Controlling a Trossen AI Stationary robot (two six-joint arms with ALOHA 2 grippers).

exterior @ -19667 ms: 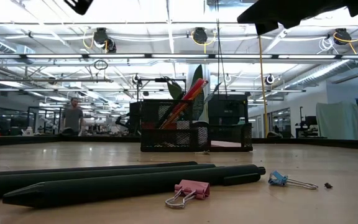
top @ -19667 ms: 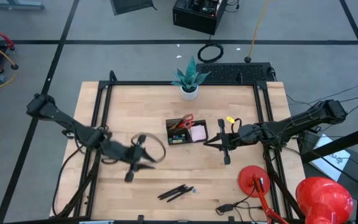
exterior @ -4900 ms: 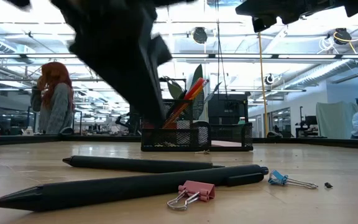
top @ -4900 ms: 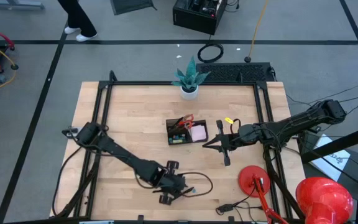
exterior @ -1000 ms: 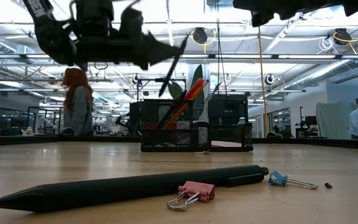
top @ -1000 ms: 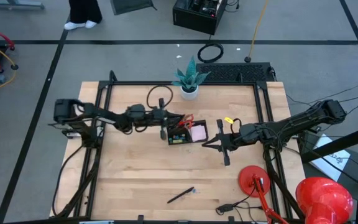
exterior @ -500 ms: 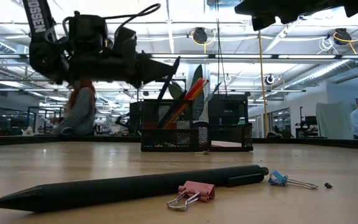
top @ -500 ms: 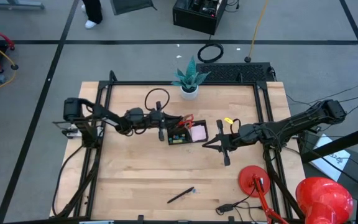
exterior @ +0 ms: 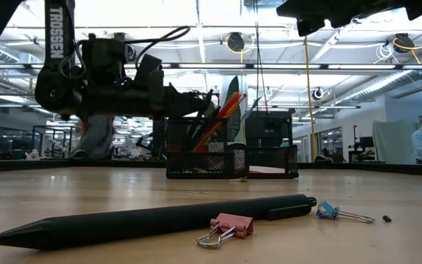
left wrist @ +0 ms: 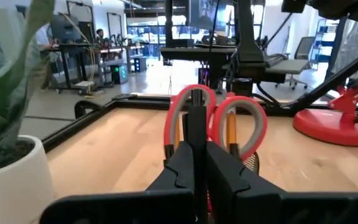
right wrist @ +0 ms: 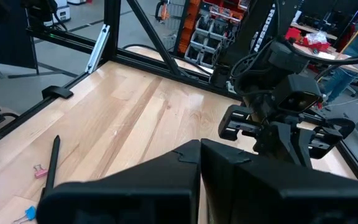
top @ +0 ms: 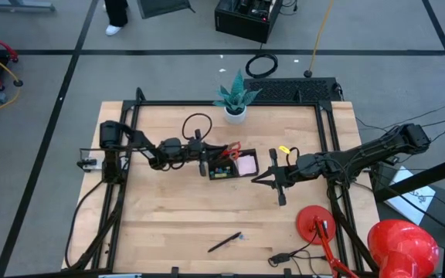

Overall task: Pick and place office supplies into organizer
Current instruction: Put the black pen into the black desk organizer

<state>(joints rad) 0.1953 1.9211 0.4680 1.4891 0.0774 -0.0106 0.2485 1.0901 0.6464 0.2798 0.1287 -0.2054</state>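
Note:
The black mesh organizer [top: 231, 164] [exterior: 229, 158] stands mid-table. It holds red-handled scissors [left wrist: 217, 117], an orange pencil [left wrist: 230, 132] and a pink sticky-note pad [top: 246, 164]. My left gripper [top: 206, 159] [exterior: 198, 99] is at the organizer's left end, shut on a black pen [left wrist: 195, 119]. Another black pen [top: 225, 242] [exterior: 160, 218] lies flat near the table's near edge. A pink clip [exterior: 224, 226] and a blue clip [exterior: 335, 213] lie beside it. My right gripper [top: 256, 178] hangs shut and empty to the right of the organizer. My left gripper pinches the black pen's shaft [left wrist: 195, 144] between its two fingers. The fingers [left wrist: 180, 167] lie level, reaching in from the table's left, across the pen. The pen stands steeply tilted, its upper end [exterior: 211, 92] above the fingers. The fingers and the organizer's wall hide its lower part.
A white plant pot [top: 235, 113] [left wrist: 8, 171] stands behind the organizer at the far edge. A red round-based lamp [top: 317, 224] sits at the near right. A small yellow piece [top: 286, 149] shows by my right arm. Bare wood lies between the organizer and the loose pen.
My left gripper has sunk with the black pen at the organizer's left end, staying shut on it. The pen has come down from well above the organizer's rim to about its level.

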